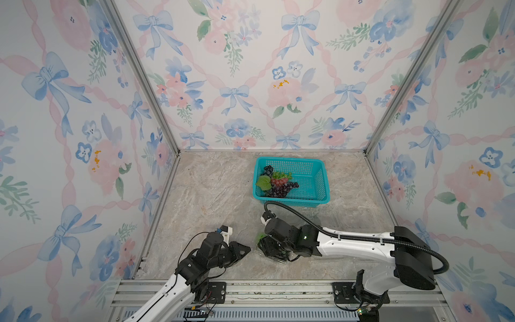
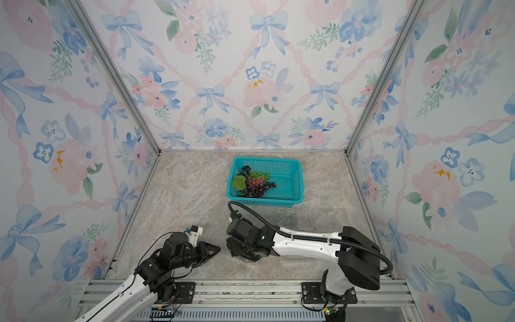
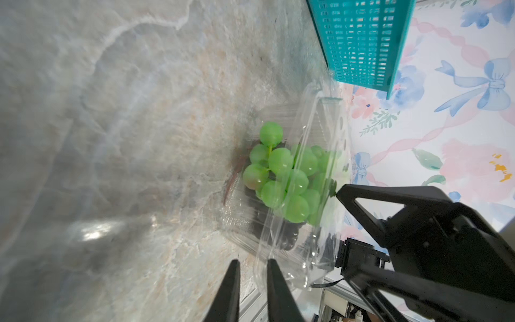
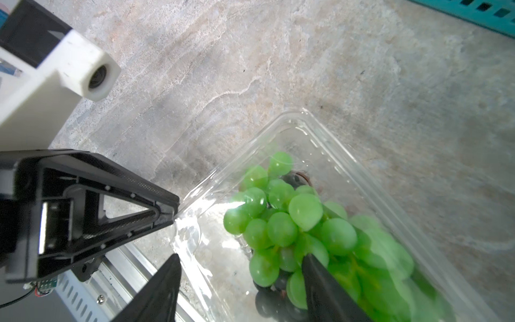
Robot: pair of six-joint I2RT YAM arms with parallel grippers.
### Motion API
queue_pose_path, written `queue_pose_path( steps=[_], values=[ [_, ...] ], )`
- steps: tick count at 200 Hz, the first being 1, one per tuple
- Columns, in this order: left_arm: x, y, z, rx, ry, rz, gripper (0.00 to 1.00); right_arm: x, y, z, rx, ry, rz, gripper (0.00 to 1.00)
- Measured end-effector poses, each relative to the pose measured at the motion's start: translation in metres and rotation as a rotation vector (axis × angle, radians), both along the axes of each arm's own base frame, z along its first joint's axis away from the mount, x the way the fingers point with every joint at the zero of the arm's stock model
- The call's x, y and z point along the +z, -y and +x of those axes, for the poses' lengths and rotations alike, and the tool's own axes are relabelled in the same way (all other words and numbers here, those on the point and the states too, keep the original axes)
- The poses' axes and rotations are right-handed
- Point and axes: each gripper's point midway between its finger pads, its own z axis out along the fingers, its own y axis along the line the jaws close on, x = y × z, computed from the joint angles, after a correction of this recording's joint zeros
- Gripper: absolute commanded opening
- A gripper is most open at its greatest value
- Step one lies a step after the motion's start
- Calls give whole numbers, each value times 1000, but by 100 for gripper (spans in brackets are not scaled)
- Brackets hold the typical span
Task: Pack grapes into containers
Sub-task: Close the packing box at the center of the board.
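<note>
One teal basket (image 1: 324, 181) near the back edge of the marble-patterned table (image 1: 211, 195) holds four grape bunches (image 1: 278, 182), two dark, one green, one red, between flowered walls (image 1: 250, 83). Near the front edge sit clear containers (image 4: 328, 145), mostly hidden in both top views; the wrist views show a green bunch (image 4: 281, 220) over dark berries (image 4: 267, 304) inside one. The right gripper (image 4: 240, 256) has its fingers spread in it, one against that bunch. The left gripper (image 3: 253, 263) has its fingers nearly together at the rim, and I cannot tell whether they pinch it.
</note>
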Motion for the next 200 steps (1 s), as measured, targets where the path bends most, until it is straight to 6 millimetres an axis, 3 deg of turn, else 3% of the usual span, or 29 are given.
queue_pose_path(
  steps=[70, 144, 200],
  values=[
    [-5, -6, -3, 13, -21, 25, 23, -2, -3, 0, 0, -6, 10, 66],
    [12, -2, -3, 45, -22, -60, 20, -2, -9, -1, 8, -16, 32, 66],
    [11, -1, -4, 52, -56, -73, 23, -2, -9, -1, 9, -16, 35, 66]
  ],
)
